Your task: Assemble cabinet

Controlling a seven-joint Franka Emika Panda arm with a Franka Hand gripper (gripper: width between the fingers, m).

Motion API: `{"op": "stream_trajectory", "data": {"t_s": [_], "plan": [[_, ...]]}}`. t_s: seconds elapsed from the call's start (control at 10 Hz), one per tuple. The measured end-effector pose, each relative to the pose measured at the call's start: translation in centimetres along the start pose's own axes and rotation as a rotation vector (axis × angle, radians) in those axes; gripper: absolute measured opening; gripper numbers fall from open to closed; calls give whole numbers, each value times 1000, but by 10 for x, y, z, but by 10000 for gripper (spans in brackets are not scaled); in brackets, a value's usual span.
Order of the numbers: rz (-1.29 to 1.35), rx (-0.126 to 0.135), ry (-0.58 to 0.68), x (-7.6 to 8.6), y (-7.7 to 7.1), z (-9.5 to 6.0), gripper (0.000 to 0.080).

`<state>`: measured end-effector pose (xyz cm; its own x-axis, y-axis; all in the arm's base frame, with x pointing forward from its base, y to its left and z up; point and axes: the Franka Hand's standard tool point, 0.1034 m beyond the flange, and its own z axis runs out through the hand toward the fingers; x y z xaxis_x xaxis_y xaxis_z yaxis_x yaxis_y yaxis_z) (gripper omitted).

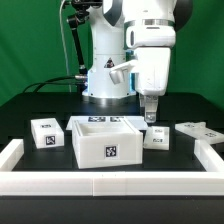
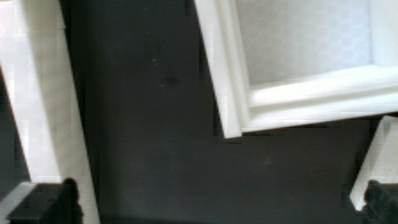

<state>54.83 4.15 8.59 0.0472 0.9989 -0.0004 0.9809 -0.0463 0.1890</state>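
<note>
White cabinet is sitting open side up near the middle of the black worktop. We're seeing one square tag on its near wall and more tags on a flat white piece behind the cabinet. In the wrist view we're looking at a single corner of the cabinet, with the rim and pale inner floor showing and bare dark worktop beside it.

The tool is hanging with its fingers pointing down, just past the cabinet's near corner on the exterior view's right. It's sitting low over the worktop, and it isn't touching. In the wrist view the tool is standing wide, one dark finger at each side edge. Nothing is sitting between them, so it isn't gripping anything.

Moving outward:
- A small white block with a tag is lying just beside the cabinet on the exterior view's left.
- A tagged white part is lying just beside the cabinet on the exterior view's right, behind the tool.
- A flat white piece is lying further out on that side.
- A low white rail is running along the near edge and up both sides.
- The arm base is standing behind the cabinet.
- A long white strip is running along one edge of the wrist view, and we can't tell which part it is.
</note>
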Motion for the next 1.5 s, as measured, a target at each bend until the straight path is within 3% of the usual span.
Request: {"op": "stream_trajectory", "data": {"t_s": [0.2, 0.7, 1.1, 1.5], "plan": [[-24, 3, -2, -2, -2, 0, 798], [-67, 55, -30, -51, -51, -10, 798], [-60, 65, -31, -53, -53, -8, 798], [-64, 115, -27, -59, -92, 1, 798]]}}
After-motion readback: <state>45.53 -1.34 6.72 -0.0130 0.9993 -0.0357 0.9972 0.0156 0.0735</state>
